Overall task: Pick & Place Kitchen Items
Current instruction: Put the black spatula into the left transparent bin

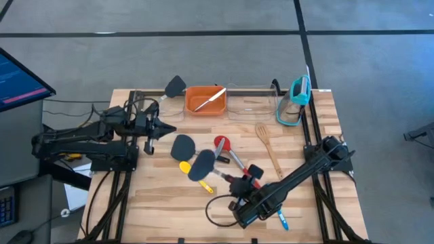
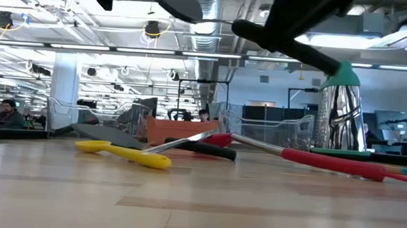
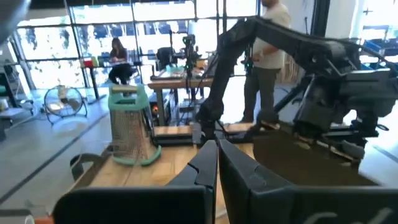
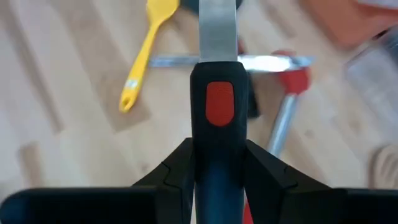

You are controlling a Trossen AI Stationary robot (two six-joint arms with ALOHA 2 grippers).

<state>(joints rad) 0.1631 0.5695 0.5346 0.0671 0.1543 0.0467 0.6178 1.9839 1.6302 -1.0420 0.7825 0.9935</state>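
Right gripper (image 1: 239, 192): seen low over the near middle of the table (image 1: 163, 210); the fingers (image 4: 177, 165) are clamped on the black handle of a spatula (image 4: 217, 93), whose red patch and metal shaft run out ahead of the wrist.
Held spatula: its dark blade (image 1: 202, 165) is lifted above the heap of utensils.
Left gripper (image 1: 165, 128): held at the left side of the table, fingers pressed together, nothing between them.
Yellow spoon (image 1: 186, 167): lying on the wood beneath the blade.
Red spoon (image 1: 222, 144): lying at mid-table, just right of the blade.
Wooden fork (image 1: 266, 144): lying apart, to the right.
Orange bin (image 1: 205, 100): at the far edge, a utensil inside.
Grater (image 1: 297, 102): at the far right corner.
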